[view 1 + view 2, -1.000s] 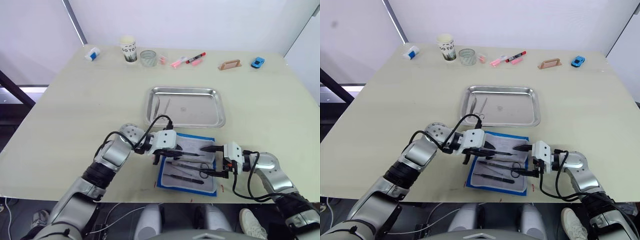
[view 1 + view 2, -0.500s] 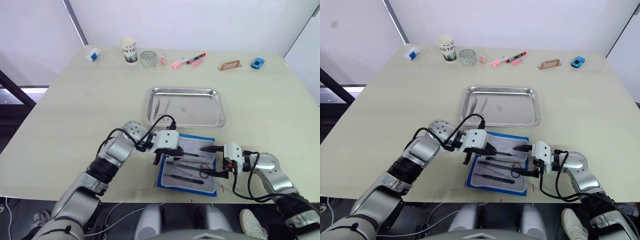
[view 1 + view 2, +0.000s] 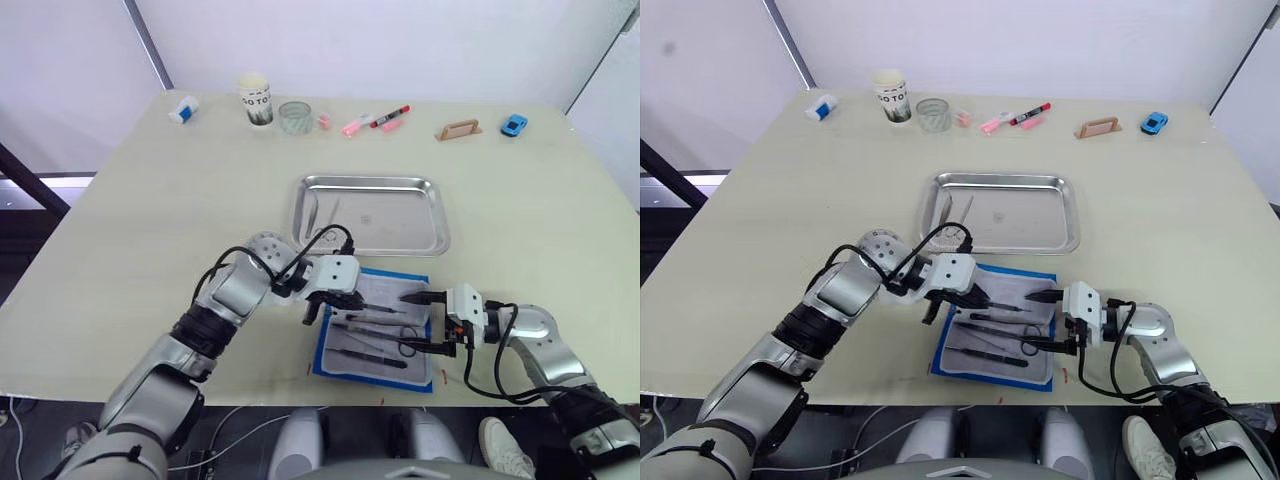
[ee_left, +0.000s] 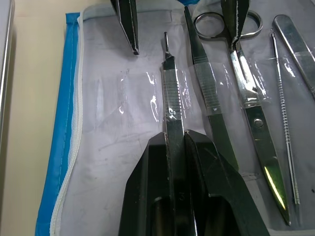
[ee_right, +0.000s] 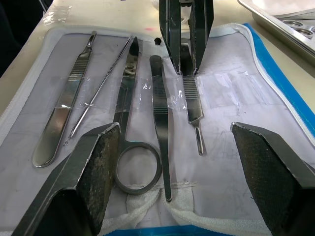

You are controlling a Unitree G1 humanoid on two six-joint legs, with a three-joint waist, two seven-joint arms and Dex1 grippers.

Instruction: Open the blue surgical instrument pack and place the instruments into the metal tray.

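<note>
left gripper [image 4: 176, 142] nudged slightly up-frame, jaws pinching a scalpel handle [image 4: 172, 105] in blue surgical instrument pack [image 3: 425, 377] — right gripper [image 5: 177, 162] jaws spread.

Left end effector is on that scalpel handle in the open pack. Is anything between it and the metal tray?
Nothing visible blocks the way. The left end effector is shut on the scalpel handle, which lies under a clear loop in the blue surgical instrument pack. The table between pack and metal tray is bare. Two instruments lie at the tray's left end.
</note>
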